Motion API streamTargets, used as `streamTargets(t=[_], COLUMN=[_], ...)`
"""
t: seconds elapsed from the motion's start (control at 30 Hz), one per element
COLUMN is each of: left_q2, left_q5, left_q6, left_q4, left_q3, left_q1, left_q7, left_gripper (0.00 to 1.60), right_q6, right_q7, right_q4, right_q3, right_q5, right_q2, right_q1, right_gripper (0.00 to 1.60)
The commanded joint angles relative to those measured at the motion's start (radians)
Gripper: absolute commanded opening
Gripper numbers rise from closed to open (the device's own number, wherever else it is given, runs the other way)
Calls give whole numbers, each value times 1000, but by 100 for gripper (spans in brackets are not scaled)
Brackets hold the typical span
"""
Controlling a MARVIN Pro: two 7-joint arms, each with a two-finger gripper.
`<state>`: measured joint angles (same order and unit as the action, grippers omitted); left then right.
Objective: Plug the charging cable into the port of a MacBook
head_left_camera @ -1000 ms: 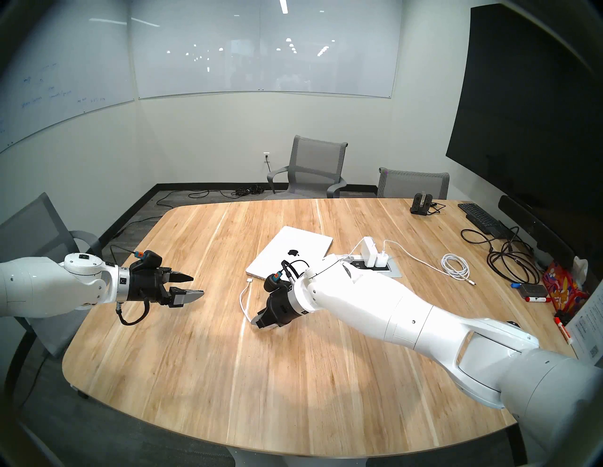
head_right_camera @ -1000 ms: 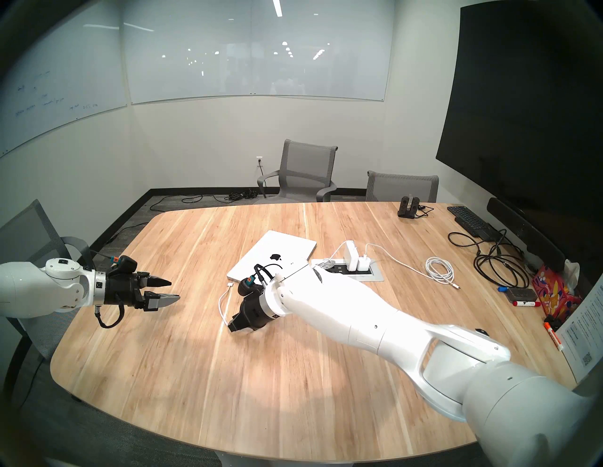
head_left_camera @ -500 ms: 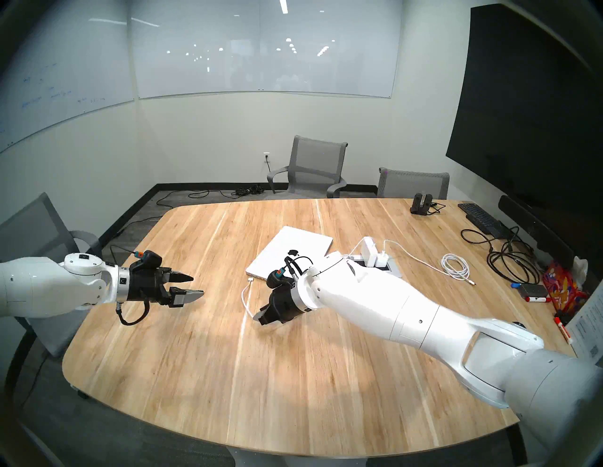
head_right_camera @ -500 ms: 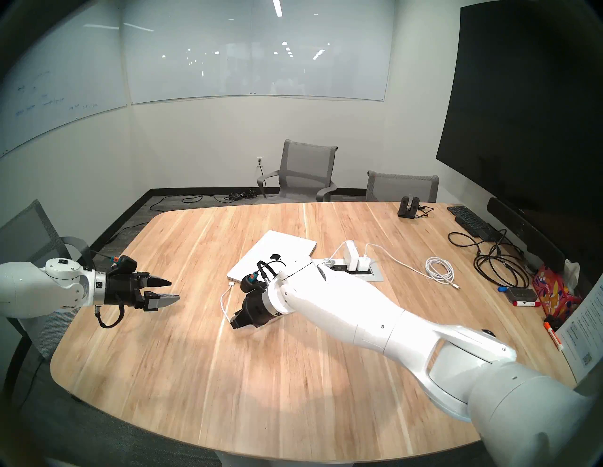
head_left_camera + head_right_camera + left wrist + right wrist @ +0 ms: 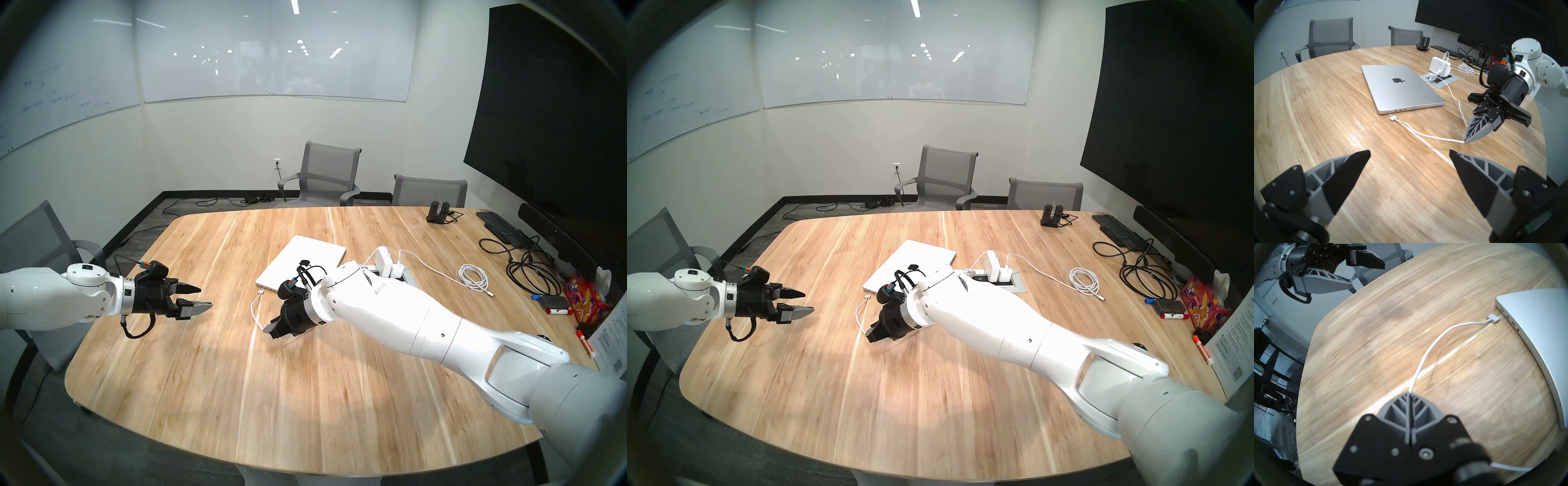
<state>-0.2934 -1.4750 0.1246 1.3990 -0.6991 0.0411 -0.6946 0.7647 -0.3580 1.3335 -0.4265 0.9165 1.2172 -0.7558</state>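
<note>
Lying flat on the wooden table [image 5: 1322, 105], the charging cable [image 5: 1423, 134] ends in a small flat plug [image 5: 1393, 117] just beside the MacBook [image 5: 1400, 88] but apart from it. In the left wrist view the plug's long side runs roughly along the laptop's port edge, its face turned toward the ports; from there the cord trails away across the table in a loose curve. The right gripper [image 5: 1465, 142] has its fingers pressed together on the cord well back from the plug, tips down near the tabletop. Past that pinch the cord loops behind the gripper and on toward the white charger brick [image 5: 1440, 65]; in both head views the right arm hides this stretch, along with the laptop's near right corner and part of its logo. The lid is closed, its port edge facing the left gripper [image 5: 1409, 153], which hovers above the table with its fingers spread wide apart and nothing between them
</note>
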Motion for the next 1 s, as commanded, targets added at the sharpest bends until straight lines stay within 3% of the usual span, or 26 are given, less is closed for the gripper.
streamTargets(t=[0.0,0.47,0.97], left_q2=[-2,-2,-2], left_q5=[-2,-3,-3], left_q6=[2,2,2], left_q4=[0,0,0], left_q3=[12,11,11], left_q1=[13,13,13], left_q7=[0,0,0], left_gripper=[160,160,160], right_q6=[-19,22,28], right_q7=[-3,-35,-46], right_q4=[34,-63,-97], right_q3=[0,53,58], right_q5=[-12,-45,-71], right_q2=[2,67,100], right_q1=[10,42,46], right_gripper=[0,0,0])
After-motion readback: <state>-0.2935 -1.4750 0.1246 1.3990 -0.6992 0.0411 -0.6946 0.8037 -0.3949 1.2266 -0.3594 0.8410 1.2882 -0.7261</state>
